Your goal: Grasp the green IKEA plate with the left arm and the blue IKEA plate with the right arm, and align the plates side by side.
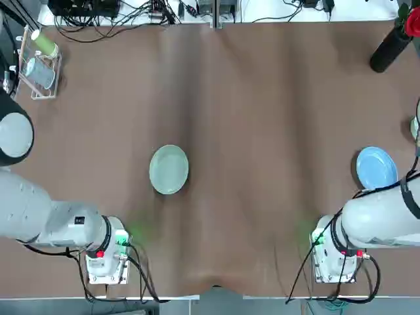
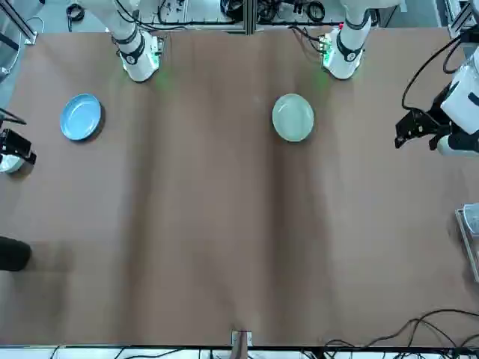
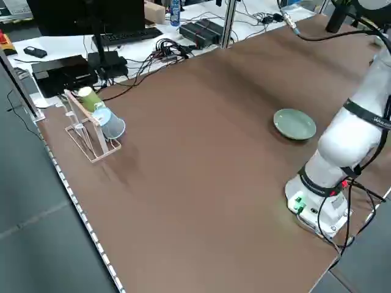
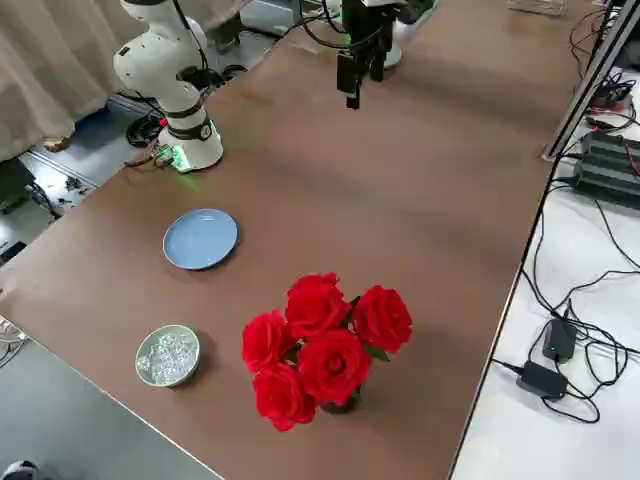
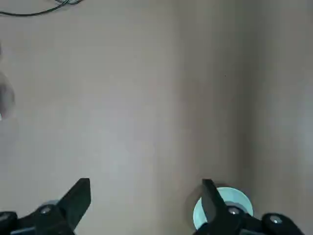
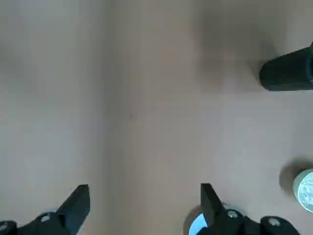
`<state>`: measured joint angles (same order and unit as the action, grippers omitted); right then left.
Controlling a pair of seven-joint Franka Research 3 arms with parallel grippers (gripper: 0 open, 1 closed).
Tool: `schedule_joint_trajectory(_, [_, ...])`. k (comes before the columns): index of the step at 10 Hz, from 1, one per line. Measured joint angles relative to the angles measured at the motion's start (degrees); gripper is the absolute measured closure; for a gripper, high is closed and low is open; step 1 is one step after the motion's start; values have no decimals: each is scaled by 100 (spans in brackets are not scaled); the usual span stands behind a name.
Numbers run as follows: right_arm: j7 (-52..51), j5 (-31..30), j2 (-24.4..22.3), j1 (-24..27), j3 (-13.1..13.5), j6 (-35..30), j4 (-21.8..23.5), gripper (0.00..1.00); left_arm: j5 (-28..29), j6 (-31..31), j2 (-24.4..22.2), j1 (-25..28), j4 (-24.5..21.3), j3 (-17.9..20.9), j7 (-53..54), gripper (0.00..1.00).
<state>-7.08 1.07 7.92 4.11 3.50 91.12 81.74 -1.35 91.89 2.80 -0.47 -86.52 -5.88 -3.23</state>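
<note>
green plate at 7 o'clock of the surface, blue plate at 4; both light, stiff, slippery plastic—pinch the raised rim. left pincer and right pincer gape empty.

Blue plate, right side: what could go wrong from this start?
The blue IKEA plate lies near the table's right edge, close to a small glass dish and a vase of red roses; the right gripper, open, could clip them on approach. Both plates lie flat, the green IKEA plate too, so thin-rim grasps may slip. The left gripper is open, away from it.
</note>
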Motion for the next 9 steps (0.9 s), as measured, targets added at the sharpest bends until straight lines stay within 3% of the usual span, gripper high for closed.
schedule_joint_trajectory(6, [-237, 94, 24, 234, 12, 48, 194, 0, 0, 0, 0, -20, 1, -7, -1, 0])
schedule_joint_trajectory(9, [-833, 752, 16, 957, 43, 374, 978, 0, 0, 0, 2, 10, 1, 4, -12, 0])
